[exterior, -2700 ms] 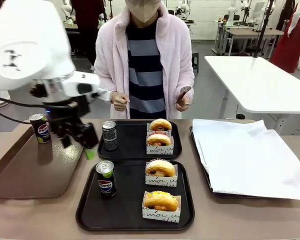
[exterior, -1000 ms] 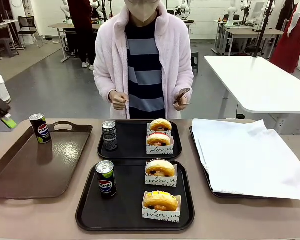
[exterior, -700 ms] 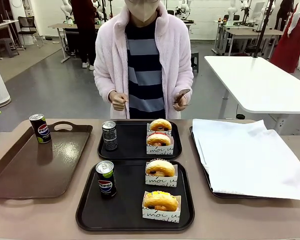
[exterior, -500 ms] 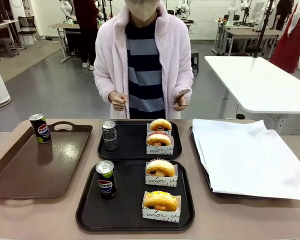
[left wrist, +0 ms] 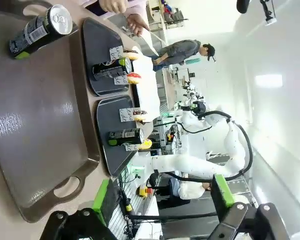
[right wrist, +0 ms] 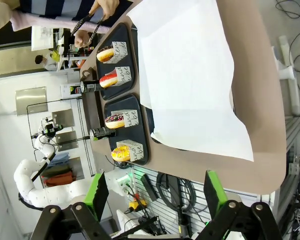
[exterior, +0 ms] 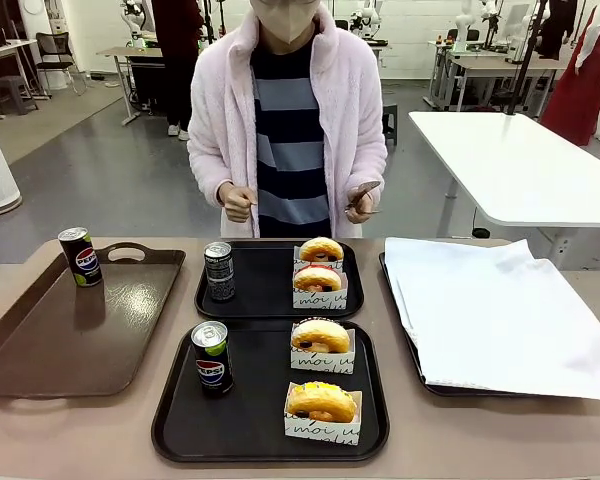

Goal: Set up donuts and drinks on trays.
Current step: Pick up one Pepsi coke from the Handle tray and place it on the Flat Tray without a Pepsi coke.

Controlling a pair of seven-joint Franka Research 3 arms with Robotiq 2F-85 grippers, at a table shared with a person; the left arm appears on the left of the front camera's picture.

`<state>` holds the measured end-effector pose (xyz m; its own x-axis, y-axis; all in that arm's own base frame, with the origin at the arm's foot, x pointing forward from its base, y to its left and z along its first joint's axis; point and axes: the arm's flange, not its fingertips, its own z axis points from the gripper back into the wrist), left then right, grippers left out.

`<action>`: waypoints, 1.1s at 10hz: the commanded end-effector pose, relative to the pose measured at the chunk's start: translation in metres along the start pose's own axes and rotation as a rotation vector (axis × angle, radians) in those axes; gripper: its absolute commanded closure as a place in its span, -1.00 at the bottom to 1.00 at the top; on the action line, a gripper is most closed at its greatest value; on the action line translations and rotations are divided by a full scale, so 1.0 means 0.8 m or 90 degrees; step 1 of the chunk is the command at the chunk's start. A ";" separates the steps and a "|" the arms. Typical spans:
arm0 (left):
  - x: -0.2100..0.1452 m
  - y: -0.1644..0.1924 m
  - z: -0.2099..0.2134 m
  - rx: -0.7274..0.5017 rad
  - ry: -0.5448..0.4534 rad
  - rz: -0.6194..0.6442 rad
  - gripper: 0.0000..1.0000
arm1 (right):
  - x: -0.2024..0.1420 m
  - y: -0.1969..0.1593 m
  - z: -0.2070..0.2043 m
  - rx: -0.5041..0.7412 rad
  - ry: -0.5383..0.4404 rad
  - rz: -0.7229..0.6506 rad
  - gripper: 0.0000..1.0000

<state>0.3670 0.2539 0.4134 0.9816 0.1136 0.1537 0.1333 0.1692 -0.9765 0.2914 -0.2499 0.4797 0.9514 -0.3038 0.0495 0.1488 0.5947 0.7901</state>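
Note:
Two black trays lie in the middle of the table. The near tray carries a Pepsi can and two sleeved donuts. On the far tray stand a can with grey-white print and two more sleeved donuts. My left gripper hangs open and empty above the left end of the table, off to the side of a brown tray. Off the right end of the table, my right gripper is also open and holds nothing.
A glossy brown tray with handles at the left holds one Pepsi can. A tray lined with white paper lies at the right. The person stands at the far side with tongs in one hand.
My left arm has drawn back from above the brown tray and left the front view at the left edge. The cans and donuts have stayed in place.

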 end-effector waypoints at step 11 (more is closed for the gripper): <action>-0.001 -0.016 0.005 0.013 0.019 -0.015 -1.00 | -0.001 0.001 0.000 0.001 0.003 0.001 -1.00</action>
<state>0.3638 0.2554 0.4262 0.9841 0.0661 0.1646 0.1489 0.1960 -0.9692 0.2914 -0.2499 0.4797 0.9514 -0.3038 0.0495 0.1488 0.5947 0.7901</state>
